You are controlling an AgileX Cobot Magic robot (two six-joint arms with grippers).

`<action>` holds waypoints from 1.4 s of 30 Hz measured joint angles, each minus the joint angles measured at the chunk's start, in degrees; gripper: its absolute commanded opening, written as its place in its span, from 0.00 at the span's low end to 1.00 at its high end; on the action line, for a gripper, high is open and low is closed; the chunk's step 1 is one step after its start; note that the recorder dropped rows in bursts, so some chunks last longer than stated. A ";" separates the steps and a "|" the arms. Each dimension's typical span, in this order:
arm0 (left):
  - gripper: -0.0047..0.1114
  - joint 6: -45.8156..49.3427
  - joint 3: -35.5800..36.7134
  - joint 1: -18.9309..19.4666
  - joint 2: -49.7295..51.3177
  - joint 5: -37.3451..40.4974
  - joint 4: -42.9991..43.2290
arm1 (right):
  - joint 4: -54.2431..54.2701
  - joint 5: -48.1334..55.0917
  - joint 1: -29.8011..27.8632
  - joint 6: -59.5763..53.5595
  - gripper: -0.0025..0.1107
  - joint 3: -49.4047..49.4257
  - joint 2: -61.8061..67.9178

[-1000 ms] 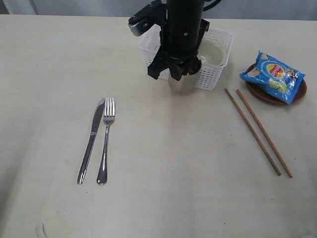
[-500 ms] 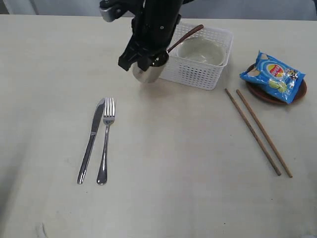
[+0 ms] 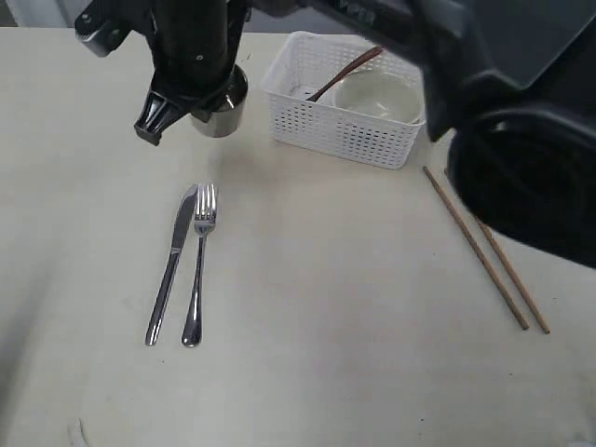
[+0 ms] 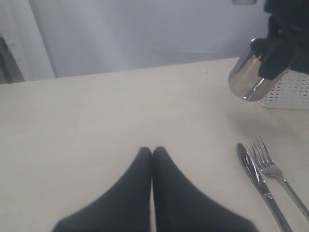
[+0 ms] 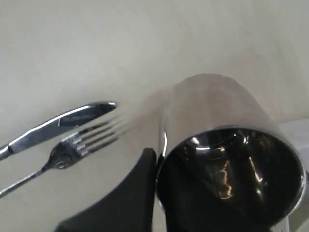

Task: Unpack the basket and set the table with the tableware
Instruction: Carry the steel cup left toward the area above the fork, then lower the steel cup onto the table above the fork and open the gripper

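Now right end effector [image 3: 196, 104] grips steel cup [image 3: 224, 110], seemingly clear of basket [image 3: 340, 140] rim; left end effector [image 4: 152, 153] closed.

Cup [image 3: 223, 116] gleams like polished steel; basket [image 3: 345, 137] is matt plastic.

No text, label or number is legible.

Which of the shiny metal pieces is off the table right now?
The steel cup, tilted in the robot's right hand above the table; the knife and fork lie flat side by side on it.
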 measured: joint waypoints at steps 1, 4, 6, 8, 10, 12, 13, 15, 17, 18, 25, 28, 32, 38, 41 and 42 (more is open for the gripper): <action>0.04 0.00 0.00 0.00 0.00 0.00 0.00 | -0.10 0.11 0.27 0.57 0.02 -1.65 1.28; 0.04 0.00 0.00 0.00 0.00 0.00 0.00 | -0.10 0.32 0.49 2.62 0.02 -7.34 5.41; 0.04 0.00 0.00 0.00 0.00 0.00 0.00 | -0.43 0.32 0.39 3.55 0.02 -9.75 7.13; 0.04 0.00 0.00 0.00 0.00 0.00 0.00 | -0.52 0.32 0.31 4.22 0.02 -11.25 8.56; 0.04 0.00 0.00 0.00 0.00 0.00 0.00 | -0.52 0.45 0.26 4.31 0.02 -11.64 9.48; 0.04 0.00 0.00 0.00 0.00 0.00 0.00 | -0.52 0.45 0.26 4.72 0.02 -11.64 10.27; 0.04 0.00 0.00 0.00 0.00 0.00 0.00 | 0.27 0.45 0.14 4.98 0.02 -11.64 10.38; 0.04 0.00 0.00 0.00 0.00 0.00 0.00 | 2.25 0.47 0.16 5.13 0.02 -11.64 10.38; 0.04 0.00 0.00 0.00 0.00 0.00 0.00 | 2.66 0.47 0.16 6.23 0.02 -11.73 10.17; 0.04 0.00 0.00 0.00 0.00 0.00 0.00 | 2.66 0.47 0.11 7.22 0.02 -11.73 9.81; 0.04 0.00 0.00 0.00 0.00 0.00 0.00 | 3.54 0.47 -0.16 9.13 0.02 -10.16 7.49; 0.04 0.00 0.00 0.00 0.00 0.00 0.00 | 3.54 0.47 -0.16 10.08 0.02 -9.07 7.38; 0.04 0.00 0.00 0.00 0.00 0.00 0.00 | 3.54 0.57 -0.25 10.74 0.02 -8.16 7.38; 0.04 0.00 0.00 0.00 0.00 0.00 0.00 | 3.54 0.57 -0.40 11.15 0.02 -8.22 7.38; 0.04 0.00 0.00 0.00 0.00 0.00 0.00 | 3.54 0.57 -0.75 11.15 0.02 -8.22 7.38; 0.04 0.00 0.00 0.00 0.00 0.00 0.00 | 3.54 0.57 -0.86 11.15 0.02 -8.22 7.38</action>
